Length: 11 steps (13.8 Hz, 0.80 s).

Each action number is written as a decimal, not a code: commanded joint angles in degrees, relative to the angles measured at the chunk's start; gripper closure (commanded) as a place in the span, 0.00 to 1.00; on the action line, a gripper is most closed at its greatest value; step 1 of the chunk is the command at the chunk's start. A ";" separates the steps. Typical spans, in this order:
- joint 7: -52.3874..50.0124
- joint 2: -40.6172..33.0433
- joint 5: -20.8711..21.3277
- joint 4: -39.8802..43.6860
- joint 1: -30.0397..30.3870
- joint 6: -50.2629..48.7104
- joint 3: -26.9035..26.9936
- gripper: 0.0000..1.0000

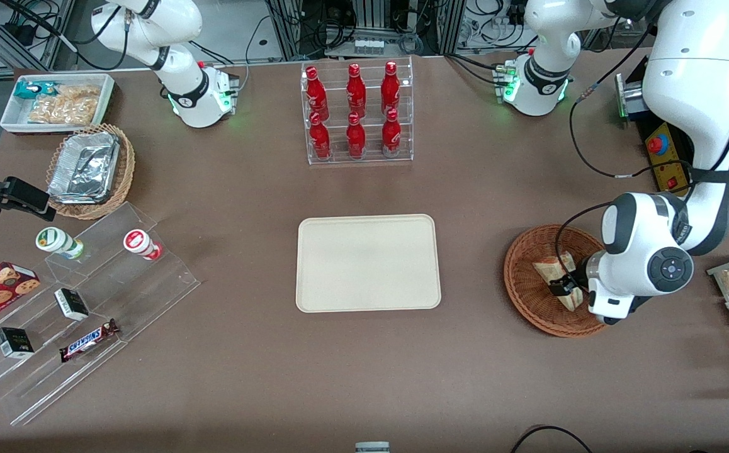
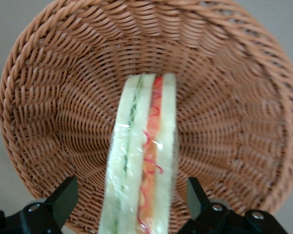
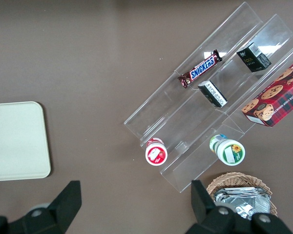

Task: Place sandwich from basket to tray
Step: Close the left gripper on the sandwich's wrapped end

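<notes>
Left wrist view shows the end effector point(image 2: 132, 204) spread open, one finger point(image 2: 63, 197) on each flat face of the sandwich point(image 2: 141, 156) with a gap on both sides, so nothing is gripped yet. The sandwich stands on edge inside the basket point(image 2: 53, 97), its green and orange filling facing the camera. In the front view the basket point(image 1: 519, 277) sits right of the table's middle at the working arm's end, and the end effector point(image 1: 559, 286) is down inside it over the sandwich point(image 1: 556, 270). The step in hand looks like the grasp itself. To do it well, the fingers should probably close evenly on the two bread faces, low enough to catch the wedge's body but not so low that they snag the weave, and with gentle pressure, since soft bread in slippery wrap may squash or slide. A straight lift clear of the rim before any sideways travel would keep the basket from being dragged. The tray point(image 1: 367, 263) lies bare at the middle of the brown table point(image 1: 245, 377), well apart from the basket, with open table between them. Toward the table's back edge stands a clear rack of red bottles point(image 1: 356, 113), and at the parked arm's end are stepped clear shelves with snacks point(image 1: 81, 302) and a basket of foil containers point(image 1: 87, 170). Cables and frames fill the room past the back edge.
</notes>
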 commanded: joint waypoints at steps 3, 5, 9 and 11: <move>-1.94 0.59 -0.11 -1.81 0.07 3.01 0.10 0.12; -4.40 0.86 0.06 -1.37 -0.54 3.10 0.01 0.33; -4.50 1.04 0.32 -1.45 -0.72 3.10 -0.08 0.71; -3.63 0.51 0.50 -1.36 -0.72 2.92 -0.17 0.85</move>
